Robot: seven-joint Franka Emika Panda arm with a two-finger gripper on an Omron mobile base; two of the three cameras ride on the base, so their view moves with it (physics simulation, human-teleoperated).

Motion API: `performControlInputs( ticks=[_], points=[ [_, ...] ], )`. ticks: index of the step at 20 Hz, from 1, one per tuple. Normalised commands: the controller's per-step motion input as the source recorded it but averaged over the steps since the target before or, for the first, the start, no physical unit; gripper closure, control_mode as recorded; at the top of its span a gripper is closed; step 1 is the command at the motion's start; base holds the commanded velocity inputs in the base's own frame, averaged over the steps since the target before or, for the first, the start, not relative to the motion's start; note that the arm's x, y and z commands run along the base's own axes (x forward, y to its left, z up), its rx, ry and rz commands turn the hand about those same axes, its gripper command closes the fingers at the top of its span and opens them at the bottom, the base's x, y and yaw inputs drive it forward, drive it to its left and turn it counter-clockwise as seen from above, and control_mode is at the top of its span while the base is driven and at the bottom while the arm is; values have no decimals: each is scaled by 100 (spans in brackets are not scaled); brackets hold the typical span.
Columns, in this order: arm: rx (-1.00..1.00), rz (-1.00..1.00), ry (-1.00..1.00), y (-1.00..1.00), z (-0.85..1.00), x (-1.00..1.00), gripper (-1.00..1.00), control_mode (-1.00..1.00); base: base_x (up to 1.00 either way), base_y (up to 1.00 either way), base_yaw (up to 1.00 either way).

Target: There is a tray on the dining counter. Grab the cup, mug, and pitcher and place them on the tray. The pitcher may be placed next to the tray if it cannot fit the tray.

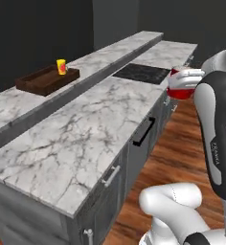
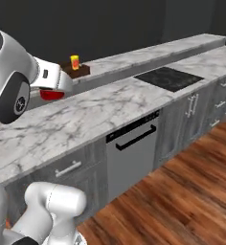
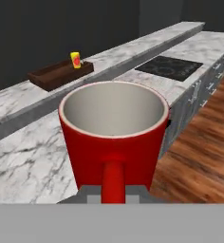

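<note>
The red mug [image 3: 113,137] is held in the gripper [image 3: 113,192], whose jaws are drawn narrow onto its loop handle; the handle is seen rising between the finger tips in the hand view, and the pale inside of the mug is turned toward the camera. In the left base view the mug [image 1: 181,85] is carried in the air beside the arm, off the near edge of the lower marble worktop [image 1: 81,139] and above the wooden floor [image 1: 182,158]. In the right base view only a red sliver of it [image 2: 51,94] is seen under the hand.

The dark brown tray [image 1: 45,80] is set on the raised dining bench [image 1: 19,103], well apart from the mug. The yellow cup [image 1: 61,67] is stood upright in the tray, at its far end. A black cooktop [image 1: 142,73] is set into the lower worktop, and a dishwasher front [image 2: 133,158] with a dark handle is seen below it.
</note>
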Motion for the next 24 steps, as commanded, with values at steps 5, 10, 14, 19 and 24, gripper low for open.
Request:
performControlInputs(
  ticks=[5,10,14,19,24],
  points=[
    [0,0,0,0,0,0,100,100,-83,-17,64],
    [0,0,0,0,0,0,100,100,-44,-13,41],
    [0,0,0,0,0,0,100,100,-2,51,7],
    [0,0,0,0,0,0,100,100,0,99,0],
    [0,0,0,0,0,0,100,100,21,100,-4]
  ],
)
